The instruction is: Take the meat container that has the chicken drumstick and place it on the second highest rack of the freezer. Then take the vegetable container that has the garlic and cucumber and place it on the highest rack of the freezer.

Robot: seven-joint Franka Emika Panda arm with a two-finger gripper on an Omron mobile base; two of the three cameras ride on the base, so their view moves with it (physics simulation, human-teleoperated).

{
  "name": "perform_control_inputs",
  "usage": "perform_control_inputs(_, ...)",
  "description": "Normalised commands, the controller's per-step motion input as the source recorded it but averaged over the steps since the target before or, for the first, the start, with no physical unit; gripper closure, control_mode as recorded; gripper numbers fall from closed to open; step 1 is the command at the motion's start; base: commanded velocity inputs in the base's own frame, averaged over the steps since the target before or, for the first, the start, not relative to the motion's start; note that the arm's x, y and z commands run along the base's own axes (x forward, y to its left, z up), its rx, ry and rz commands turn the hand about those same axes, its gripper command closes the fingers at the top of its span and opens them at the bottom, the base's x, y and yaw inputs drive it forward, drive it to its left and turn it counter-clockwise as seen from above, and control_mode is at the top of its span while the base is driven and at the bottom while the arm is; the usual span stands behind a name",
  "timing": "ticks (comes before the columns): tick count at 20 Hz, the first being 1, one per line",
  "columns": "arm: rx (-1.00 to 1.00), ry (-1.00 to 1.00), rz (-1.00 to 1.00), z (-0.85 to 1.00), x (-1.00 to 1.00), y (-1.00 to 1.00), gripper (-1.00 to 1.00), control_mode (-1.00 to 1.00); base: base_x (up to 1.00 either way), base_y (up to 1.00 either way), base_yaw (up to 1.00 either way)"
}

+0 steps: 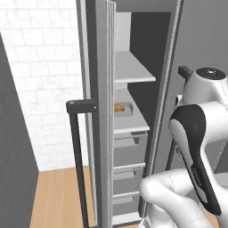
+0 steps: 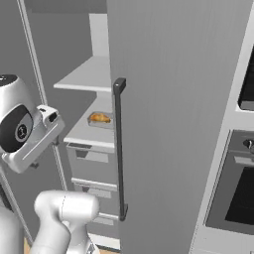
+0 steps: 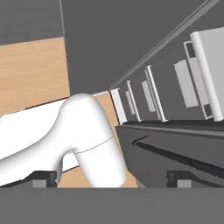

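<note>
The freezer (image 1: 156,53) stands open, its grey door (image 2: 173,124) swung out towards me. On its lower, second highest rack (image 1: 135,121) rests a grey tray (image 1: 127,110) with the golden-brown chicken drumstick (image 1: 118,107) (image 2: 100,118) in it. The highest rack (image 1: 131,71) (image 2: 87,77) is bare. My gripper (image 2: 44,154) hangs in front of the freezer, left of the drawers and lower than the tray, apart from it. In the hand view the gripper (image 3: 111,177) is open, nothing between its fingertips (image 3: 43,177). The garlic and cucumber container is out of view.
Grey drawers (image 1: 129,151) (image 3: 192,83) stack under the shelves. The door's black bar handle (image 1: 75,147) (image 2: 119,149) stands close to the arm. An oven (image 2: 238,188) is at the right, a white brick wall (image 1: 40,89) and wood floor (image 1: 58,200) at the left.
</note>
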Motion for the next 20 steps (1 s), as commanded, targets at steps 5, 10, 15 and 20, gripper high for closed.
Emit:
perform_control_inputs(5, 0.00, 0.00, 0.00, 0.00, 0.00, 0.00, -1.00, 1.00, -0.85, -0.82, -0.09)
perform_control_inputs(10, 0.00, 0.00, 0.00, 0.00, 0.00, 0.00, -1.00, 1.00, -0.27, -1.00, -0.16)
perform_control_inputs(15, 0.00, 0.00, 0.00, 0.00, 0.00, 0.00, -1.00, 1.00, -0.04, -1.00, -0.13)
perform_control_inputs(20, 0.00, 0.00, 0.00, 0.00, 0.00, 0.00, -1.00, 1.00, 0.00, -1.00, -0.10)
